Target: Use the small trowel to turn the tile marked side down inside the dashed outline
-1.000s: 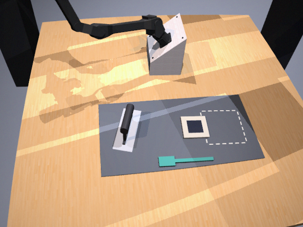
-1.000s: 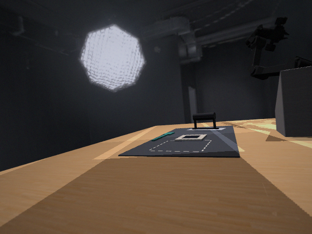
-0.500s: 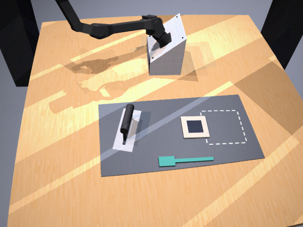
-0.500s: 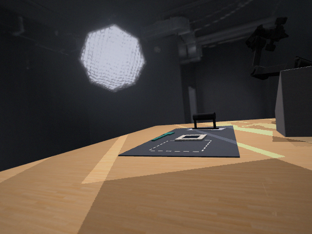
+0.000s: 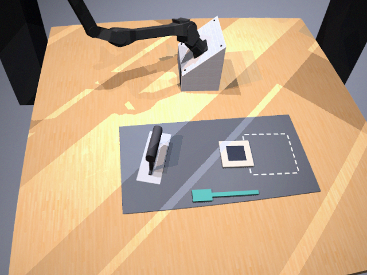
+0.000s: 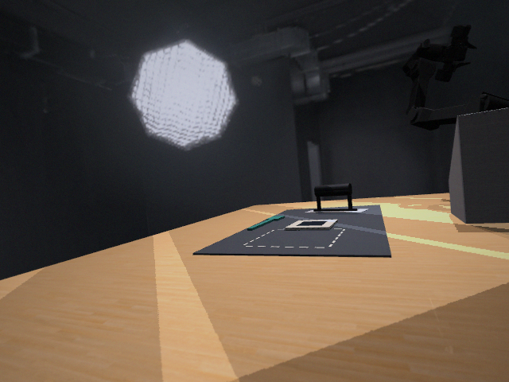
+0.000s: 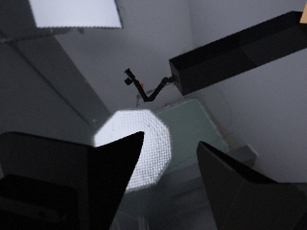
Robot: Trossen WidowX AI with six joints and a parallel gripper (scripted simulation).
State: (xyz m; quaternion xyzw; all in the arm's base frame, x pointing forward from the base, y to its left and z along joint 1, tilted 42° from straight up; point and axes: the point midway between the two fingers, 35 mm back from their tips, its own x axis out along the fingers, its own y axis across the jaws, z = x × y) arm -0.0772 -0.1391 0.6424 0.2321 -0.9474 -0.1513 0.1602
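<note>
The tile (image 5: 225, 162) (image 6: 290, 226), cream with a dark square on top, lies flat on the grey mat (image 5: 192, 148) (image 6: 357, 242). Its right edge overlaps the left side of the dashed outline (image 5: 297, 170) (image 6: 300, 247). The trowel (image 5: 153, 142) (image 6: 332, 189), with a black bar handle raised over a pale flat blade, rests on the mat's left part. My gripper (image 5: 200, 49) (image 6: 470, 55) (image 7: 170, 141) is partly open and empty, high up near the sloped block, far behind the trowel and tile. The wrist view shows a gap between the fingers.
A teal flat tool (image 5: 202, 195) (image 6: 266, 222) with a square blade and thin handle lies along the mat's front edge. A grey block (image 5: 199, 78) (image 6: 483, 173) with a sloped white top stands behind the mat. Tall dark shapes flank the table (image 5: 178, 236).
</note>
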